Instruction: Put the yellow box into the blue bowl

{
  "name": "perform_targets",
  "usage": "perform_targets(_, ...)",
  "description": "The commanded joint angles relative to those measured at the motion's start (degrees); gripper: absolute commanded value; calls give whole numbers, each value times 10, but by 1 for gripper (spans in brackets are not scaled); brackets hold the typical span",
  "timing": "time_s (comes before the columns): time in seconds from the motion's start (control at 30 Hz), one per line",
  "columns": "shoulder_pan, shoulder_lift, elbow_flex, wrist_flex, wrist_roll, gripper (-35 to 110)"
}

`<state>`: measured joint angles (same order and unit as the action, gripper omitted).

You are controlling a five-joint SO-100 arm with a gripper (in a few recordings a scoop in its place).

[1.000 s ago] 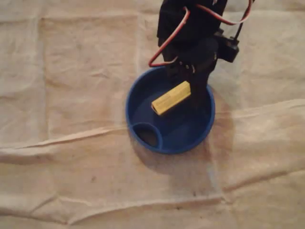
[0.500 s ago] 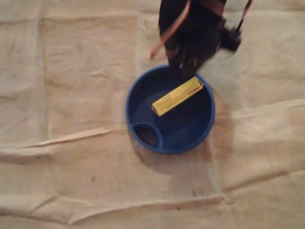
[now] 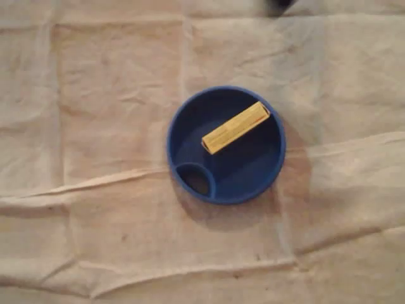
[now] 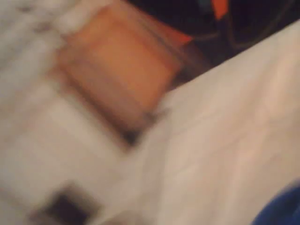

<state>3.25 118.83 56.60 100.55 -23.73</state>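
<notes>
The yellow box (image 3: 235,127) lies slanted inside the blue bowl (image 3: 183,120) at the middle of the overhead view, its upper right end resting near the bowl's rim. A small round pocket (image 3: 195,180) sits at the bowl's lower left. A dark bit of the arm (image 3: 278,5) shows at the top edge, well away from the bowl. In the blurred wrist view a blue sliver of the bowl (image 4: 281,211) shows at the bottom right corner over pale cloth.
A creased beige cloth (image 3: 95,209) covers the whole table, with folds running across below the bowl. The wrist view is smeared; an orange-brown block (image 4: 117,65) and dark shapes sit at the top.
The arm has let go of the yellow box and pulled back up out of the overhead view. The box settled in the bowl between the first two frames and has lain still since.
</notes>
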Motion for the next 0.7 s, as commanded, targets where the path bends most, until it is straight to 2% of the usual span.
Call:
perform_targets(0.0,-43,79,-33,2,59,0)
perform_targets(0.3,-102,205,-16,4,163,0)
perform_targets(0.67,-97,457,205,2,179,0)
